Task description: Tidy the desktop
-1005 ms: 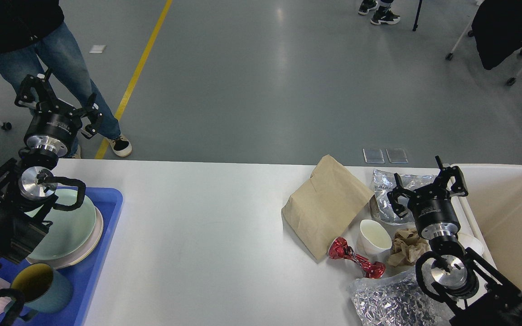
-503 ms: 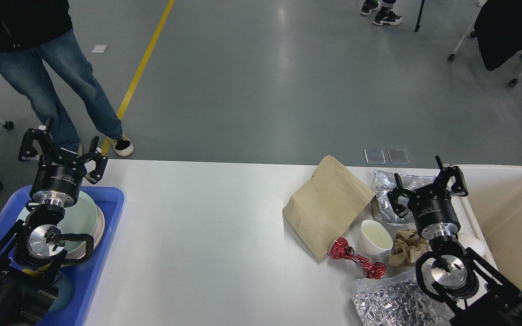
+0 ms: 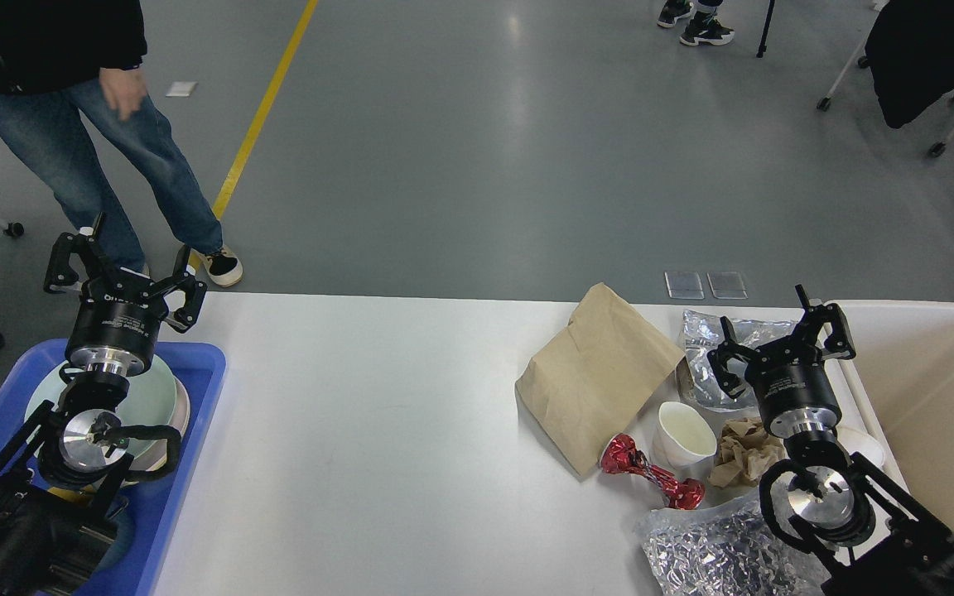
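Observation:
The white desktop (image 3: 378, 414) fills the lower view. On its right lie a brown paper bag (image 3: 597, 372), a white cup (image 3: 684, 434), a red crumpled wrapper (image 3: 651, 472), crumpled brown paper (image 3: 746, 451) and silver foil bags (image 3: 713, 546). My right gripper (image 3: 779, 343) hangs open over this litter, holding nothing. My left gripper (image 3: 125, 277) stands open above the far end of the blue tray (image 3: 195, 389), empty.
The blue tray holds stacked pale plates (image 3: 154, 393), partly hidden by my left arm. A cream bin (image 3: 932, 397) stands at the right edge. A person in jeans (image 3: 96, 157) stands beyond the desk's far left corner.
My left arm has swung down and right, so its gripper now sits lower, over the tray's far end. The right arm has not moved. The person has shifted stance.

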### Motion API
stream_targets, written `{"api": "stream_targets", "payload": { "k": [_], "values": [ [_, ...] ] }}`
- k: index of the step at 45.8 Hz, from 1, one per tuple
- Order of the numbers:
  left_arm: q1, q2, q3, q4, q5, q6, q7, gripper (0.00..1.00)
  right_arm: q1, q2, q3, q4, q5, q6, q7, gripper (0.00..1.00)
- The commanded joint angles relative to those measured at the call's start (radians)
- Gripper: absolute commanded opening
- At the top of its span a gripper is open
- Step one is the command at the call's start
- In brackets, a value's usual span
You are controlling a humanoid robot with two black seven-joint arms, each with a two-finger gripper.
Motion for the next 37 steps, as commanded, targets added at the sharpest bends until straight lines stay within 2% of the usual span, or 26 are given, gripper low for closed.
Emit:
{"api": "stream_targets", "payload": {
  "k": [1,19,32,37],
  "values": [
    [0.0,-0.014,0.001,0.0,0.001,0.0,-0.008,0.96,0.0,0.0,0.0,0.0,0.0,0.0,0.0,1.0],
    [0.021,-0.094,0.007,0.011,0.0,0.0,-0.009,0.96,0.0,0.0,0.0,0.0,0.0,0.0,0.0,1.0],
    [0.04,-0.099,0.027,0.026,0.001,-0.045,-0.002,0.96,0.0,0.0,0.0,0.0,0.0,0.0,0.0,1.0],
    [0.05,-0.111,0.058,0.026,0.003,-0.065,-0.029,0.96,0.002,0.0,0.0,-0.002,0.0,0.0,0.0,1.0]
  ]
}}
